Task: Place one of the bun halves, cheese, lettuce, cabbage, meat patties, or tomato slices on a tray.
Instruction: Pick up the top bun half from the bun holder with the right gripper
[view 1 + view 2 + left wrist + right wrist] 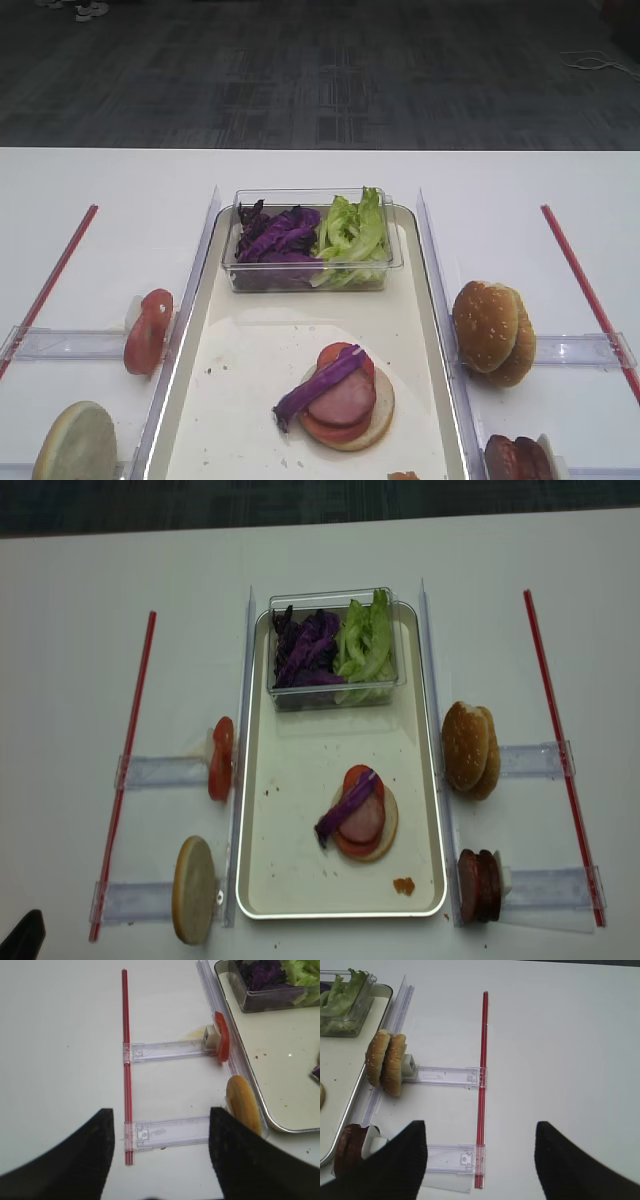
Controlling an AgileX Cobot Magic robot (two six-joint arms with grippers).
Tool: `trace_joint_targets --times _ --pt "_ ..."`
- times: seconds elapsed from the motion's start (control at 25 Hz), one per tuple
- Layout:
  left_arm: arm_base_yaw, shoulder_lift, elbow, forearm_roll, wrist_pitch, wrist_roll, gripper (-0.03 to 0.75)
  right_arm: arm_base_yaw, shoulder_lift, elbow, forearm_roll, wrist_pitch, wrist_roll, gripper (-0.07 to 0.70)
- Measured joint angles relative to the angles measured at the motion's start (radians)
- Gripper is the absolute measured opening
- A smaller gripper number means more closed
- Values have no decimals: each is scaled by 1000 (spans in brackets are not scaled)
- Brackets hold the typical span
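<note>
The cream tray (230,360) lies in the middle, bearing a partial burger (340,395) of pale bun base, tomato, patty and a purple cabbage strip. Two sesame bun halves (492,332) (386,1062) stand on edge to its right, with meat patties (515,458) (347,1147) nearer me. Tomato slices (148,330) (221,1042) stand to its left. Cabbage (275,240) and lettuce (352,232) fill a clear tub. No cheese is in view. My right gripper (480,1132) hangs open and empty over the table right of the patties. My left gripper (161,1115) is open and empty left of the tray.
A pale flat bun disc (243,1110) stands at the tray's left edge. Red rods (483,1085) (126,1060) and clear plastic holders (447,1076) (165,1051) lie on both sides. A small orange scrap (403,886) sits on the tray's near corner.
</note>
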Motion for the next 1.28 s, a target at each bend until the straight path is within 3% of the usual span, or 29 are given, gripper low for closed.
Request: trace_joint_targets --times 0.68,1.0,1.28 --pt "0 0 0 0 0 0 397 0 5 0 -5 0 1 481" --pt "0 0 0 0 0 0 396 0 146 0 29 4 16 481" --pt "0 0 0 0 0 0 397 0 332 -81 46 60 48 481"
